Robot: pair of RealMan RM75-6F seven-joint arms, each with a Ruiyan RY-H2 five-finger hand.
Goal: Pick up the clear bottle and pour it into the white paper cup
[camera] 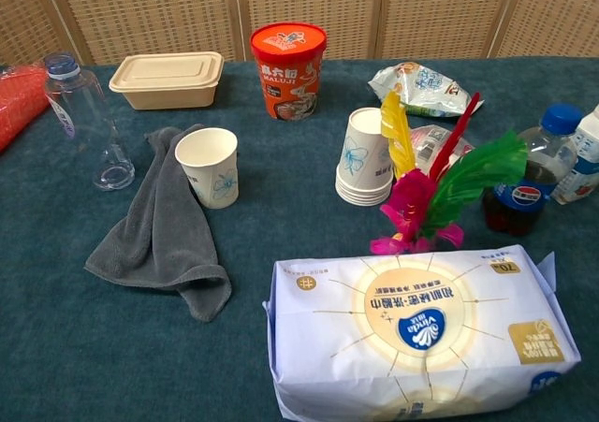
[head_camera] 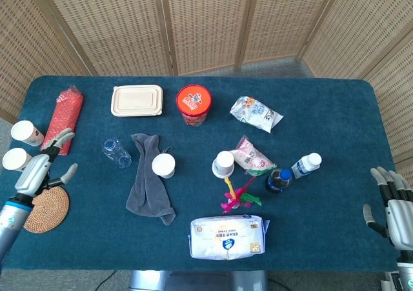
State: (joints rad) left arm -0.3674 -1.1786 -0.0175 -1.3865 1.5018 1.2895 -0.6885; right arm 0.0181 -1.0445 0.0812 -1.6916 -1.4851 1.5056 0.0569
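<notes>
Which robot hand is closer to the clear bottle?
Left. The left robot hand sits open just left of the clear bottle, not touching; the right robot hand is open at the table's far right edge.

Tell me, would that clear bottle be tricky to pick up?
Probably a little. The clear bottle looks empty, so it is likely light and easy to knock over. It stands tall on a small base, on soft cloth. Its smooth plastic may slip or dent under a firm squeeze.

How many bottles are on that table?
3. The clear bottle stands left of the grey towel. A dark cola bottle and a white-capped bottle sit together on the right. None seems hidden behind other things.
</notes>
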